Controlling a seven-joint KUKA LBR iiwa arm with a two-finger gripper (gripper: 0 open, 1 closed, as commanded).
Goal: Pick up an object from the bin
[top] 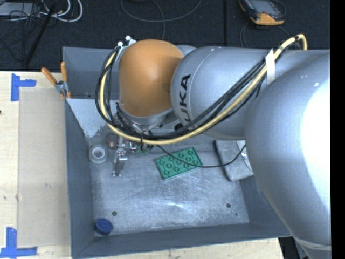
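My gripper hangs low over the left part of the bin floor, under the orange cover. Just left of it lies a small clear ring, like a roll of tape, close beside the gripper; I cannot tell whether they touch. To the right of the gripper a green studded building plate lies flat and turned at an angle. Nothing shows in the gripper.
A blue round cap sits in the bin's front left corner. A grey flat block lies by the right side, partly under the arm. The arm covers the bin's back and right.
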